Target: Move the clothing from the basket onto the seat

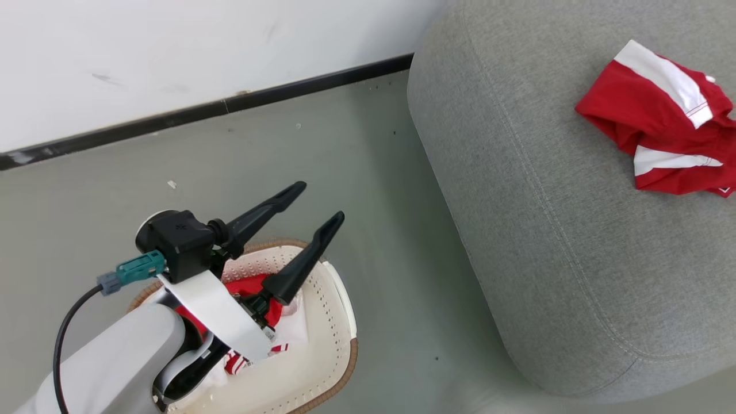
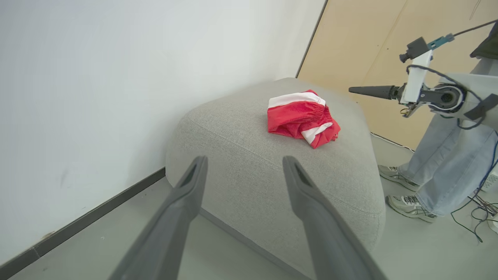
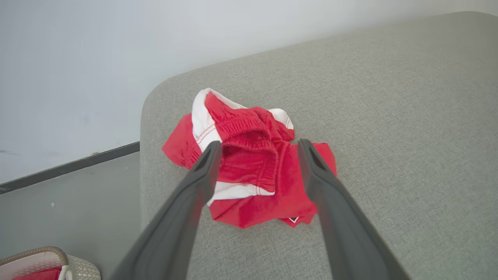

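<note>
left end effector (image 1: pixel 321 200) and right end effector (image 3: pixel 259 143) wide (grey floor (image 1: pixel 374 201), white wall (image 1: pixel 172 46)), clothing (image 1: pixel 661 121) on seat (image 1: pixel 546 230).

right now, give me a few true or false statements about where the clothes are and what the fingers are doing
1. A red garment lies on the seat. True.
2. The basket is empty. False: another red garment lies in it.
3. The left gripper has its fingers shut on cloth. False: they are spread and hold nothing.
4. The right gripper has its fingers spread, pointing at the garment on the seat. True.
</note>
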Controlling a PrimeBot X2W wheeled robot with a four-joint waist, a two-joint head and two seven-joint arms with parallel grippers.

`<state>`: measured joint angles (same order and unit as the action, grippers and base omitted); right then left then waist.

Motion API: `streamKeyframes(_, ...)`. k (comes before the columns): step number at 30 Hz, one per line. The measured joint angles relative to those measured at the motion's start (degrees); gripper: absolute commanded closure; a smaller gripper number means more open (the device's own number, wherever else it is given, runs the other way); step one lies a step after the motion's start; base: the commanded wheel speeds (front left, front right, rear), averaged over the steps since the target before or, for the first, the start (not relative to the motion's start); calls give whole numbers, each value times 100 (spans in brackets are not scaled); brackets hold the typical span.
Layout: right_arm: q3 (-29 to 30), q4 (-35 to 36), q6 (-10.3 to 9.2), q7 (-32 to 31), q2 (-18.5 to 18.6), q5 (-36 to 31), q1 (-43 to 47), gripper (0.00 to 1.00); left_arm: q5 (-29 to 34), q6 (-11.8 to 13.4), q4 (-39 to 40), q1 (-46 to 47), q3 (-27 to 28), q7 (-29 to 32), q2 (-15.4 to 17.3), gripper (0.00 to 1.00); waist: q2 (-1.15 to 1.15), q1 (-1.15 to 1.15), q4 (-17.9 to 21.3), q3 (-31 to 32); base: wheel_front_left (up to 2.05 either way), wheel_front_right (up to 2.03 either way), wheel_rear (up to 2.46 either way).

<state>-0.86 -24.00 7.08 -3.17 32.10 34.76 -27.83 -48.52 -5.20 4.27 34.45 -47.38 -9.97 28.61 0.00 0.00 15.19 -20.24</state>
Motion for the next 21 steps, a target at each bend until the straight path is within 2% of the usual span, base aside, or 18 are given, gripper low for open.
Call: streamKeyframes(21, -826, 1316, 0, 934, -44, -35, 93, 0, -299, 300, -407, -487, 426, -272, -79, 0, 0, 0, -231, 752, 0, 0, 0)
